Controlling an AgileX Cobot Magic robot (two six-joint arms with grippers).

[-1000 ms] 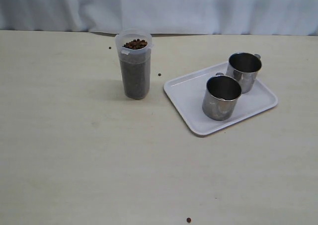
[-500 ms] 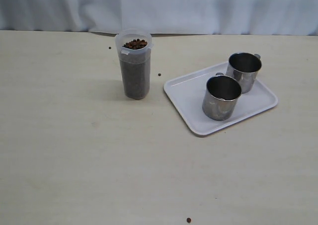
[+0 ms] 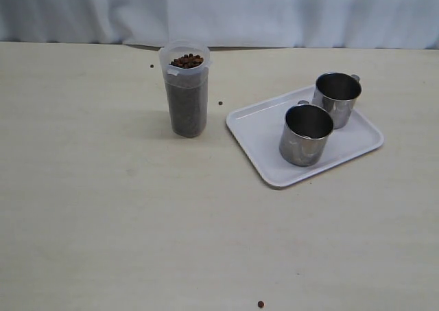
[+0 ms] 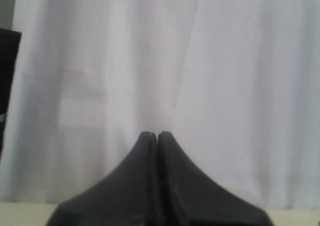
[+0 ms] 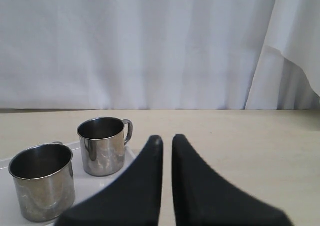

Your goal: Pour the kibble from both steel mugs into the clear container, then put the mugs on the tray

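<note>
Left gripper: moving closed, holding nothing.
Right gripper: sitting closed, empty; shiny steel cylindrical mugs standing ahead, apart.
White rectangular plastic tray: carrying both upright mugs, toward the table's right edge.
Tall translucent plastic container: standing near the far edge, holding dark-brown kibble pellets to a little below its rim.

The tray is white, the mugs silver, the kibble dark brown.

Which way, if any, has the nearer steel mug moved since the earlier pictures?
No, it has not moved. The nearer steel mug sits at the same spot on the white tray, equally close to the farther steel mug as before.
</note>
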